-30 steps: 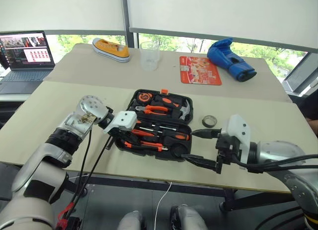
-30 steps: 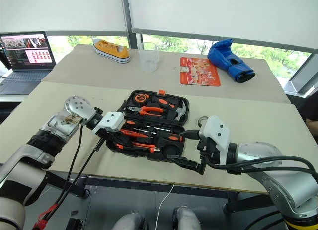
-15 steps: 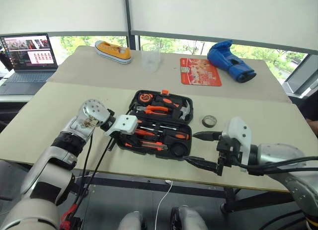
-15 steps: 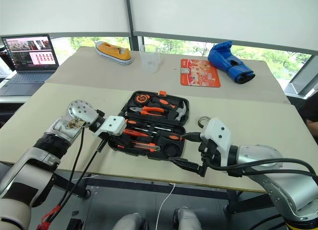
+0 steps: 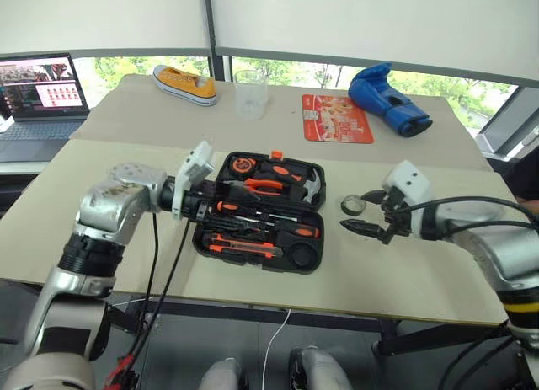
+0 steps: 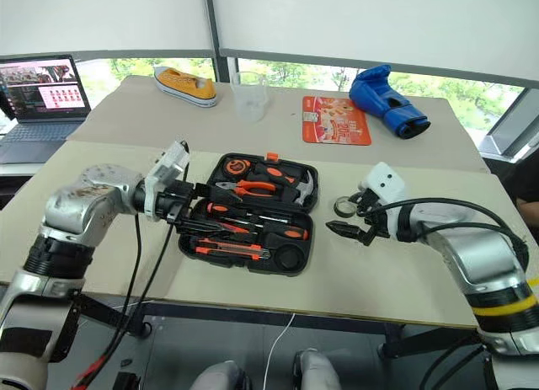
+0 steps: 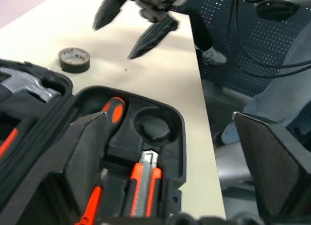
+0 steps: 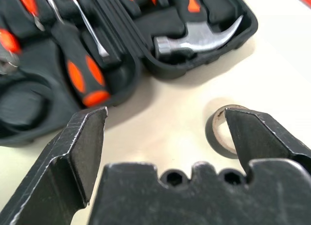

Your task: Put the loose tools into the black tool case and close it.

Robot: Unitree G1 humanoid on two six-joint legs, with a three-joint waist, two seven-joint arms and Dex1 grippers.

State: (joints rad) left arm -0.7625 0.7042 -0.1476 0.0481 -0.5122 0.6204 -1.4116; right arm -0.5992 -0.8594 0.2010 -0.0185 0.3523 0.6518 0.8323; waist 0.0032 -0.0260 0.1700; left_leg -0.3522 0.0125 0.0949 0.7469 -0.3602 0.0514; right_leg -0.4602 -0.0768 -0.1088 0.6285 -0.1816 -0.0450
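Our right gripper (image 6: 345, 215) hangs wide open and empty just above the table (image 6: 253, 289), its two black fingers spread level and pointing toward the case (image 6: 248, 211). The tape roll (image 6: 343, 207) lies flat on the table at about 11 o'clock from the fingertips, very near them but not touched; in the right wrist view the roll (image 8: 224, 130) sits partly behind one finger rather than between the two. We judge this to be the step in hand: pick up the tape, the last loose tool we can make out.

To do it well, we should shift so the roll sits squarely between the fingers, come down until the tips nearly meet the tabletop, then close across the ring's outer wall. It is low and light, so a glancing finger would likely skate it away.

Our left gripper (image 6: 192, 202) is also open and holds nothing, hovering at the case's 9 o'clock edge over the screwdrivers (image 6: 253, 220) and knife (image 6: 229, 249) already bedded there. The round recess (image 7: 152, 128) at the case's near right corner is vacant and looks shaped for the tape. The lid stays flat open, so closing comes afterward.
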